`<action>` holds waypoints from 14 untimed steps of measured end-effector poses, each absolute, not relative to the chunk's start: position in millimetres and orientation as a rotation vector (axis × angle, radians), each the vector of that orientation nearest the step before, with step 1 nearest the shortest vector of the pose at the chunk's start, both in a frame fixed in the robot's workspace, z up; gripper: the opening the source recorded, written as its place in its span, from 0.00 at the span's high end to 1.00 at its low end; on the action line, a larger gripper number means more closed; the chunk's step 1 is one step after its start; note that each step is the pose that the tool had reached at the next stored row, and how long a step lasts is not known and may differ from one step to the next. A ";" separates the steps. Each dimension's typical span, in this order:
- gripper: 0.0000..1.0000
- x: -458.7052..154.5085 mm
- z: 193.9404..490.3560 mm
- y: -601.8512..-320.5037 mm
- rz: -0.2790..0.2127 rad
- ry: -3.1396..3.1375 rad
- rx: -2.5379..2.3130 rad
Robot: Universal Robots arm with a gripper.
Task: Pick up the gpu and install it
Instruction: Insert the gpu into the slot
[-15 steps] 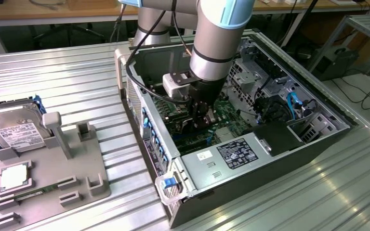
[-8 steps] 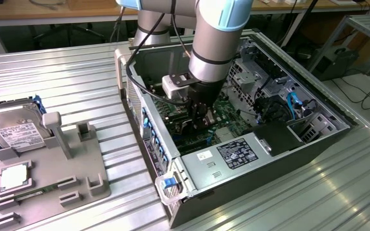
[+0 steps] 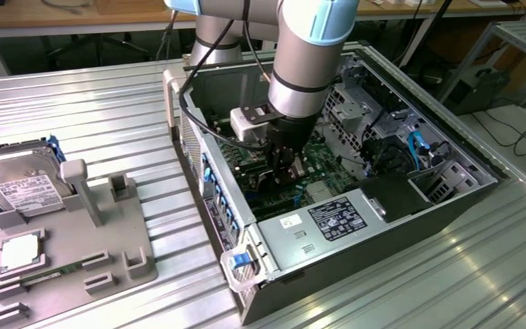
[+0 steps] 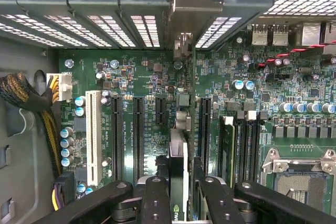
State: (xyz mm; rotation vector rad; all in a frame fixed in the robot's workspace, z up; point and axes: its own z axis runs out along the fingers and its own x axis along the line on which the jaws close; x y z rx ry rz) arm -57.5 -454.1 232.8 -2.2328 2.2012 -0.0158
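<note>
On the table's [image 3: 482, 274] left side in the exterior view sits a grey fixture tray [image 3: 71, 253] carrying a silver hard drive [image 3: 16, 181] and a small square chip [image 3: 21, 250]. Right of it stands the open computer case [image 3: 272, 274], and the arm reaches down into it. The pincer [image 4: 181, 182] is clenched on the gpu [image 4: 178, 156], held edge-on between its fingers [image 4: 156, 198] directly below the wrist. The card's long axis runs toward the case's rear wall, its metal bracket [image 4: 191, 3] standing up against the slotted rear openings, parallel to the black expansion slots [image 4: 139, 129] on the motherboard [image 4: 273, 93]. The card looks aligned over a slot; whether it is seated cannot be told.
</note>
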 end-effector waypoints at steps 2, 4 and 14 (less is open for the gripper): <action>0.73 -57.4 232.5 -454.0 -0.015 2.200 -2.232; 0.66 -57.4 232.9 -454.2 -0.017 2.200 -2.232; 0.66 -57.5 272.2 -454.1 -0.034 2.193 -2.224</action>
